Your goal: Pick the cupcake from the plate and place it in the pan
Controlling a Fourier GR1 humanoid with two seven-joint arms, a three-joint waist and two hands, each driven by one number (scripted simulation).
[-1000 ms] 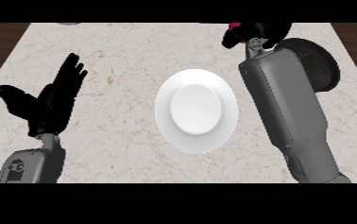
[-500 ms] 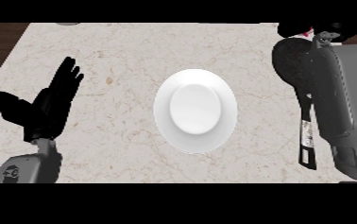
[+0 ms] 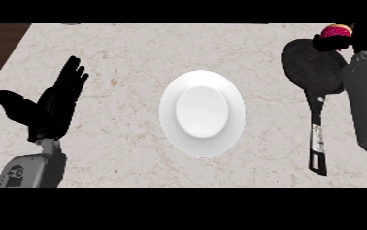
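Cupcake (image 3: 337,31) (half hidden) sits pinched in right hand (image 3: 331,42) above pan (image 3: 313,69); left hand (image 3: 52,105) spread.

The counter (image 3: 122,49) fills nearly the whole view. Its top is pale beige stone, mottled and crossed by thin brownish veins. The veins show most clearly toward 10 o'clock and along the lower stretch toward 6 o'clock. The counter's left edge slants inward as it runs toward the far side. Beyond that edge, at about 10 o'clock, lies a narrow wedge of dark brown surface (image 3: 11,40); what it is cannot be told.
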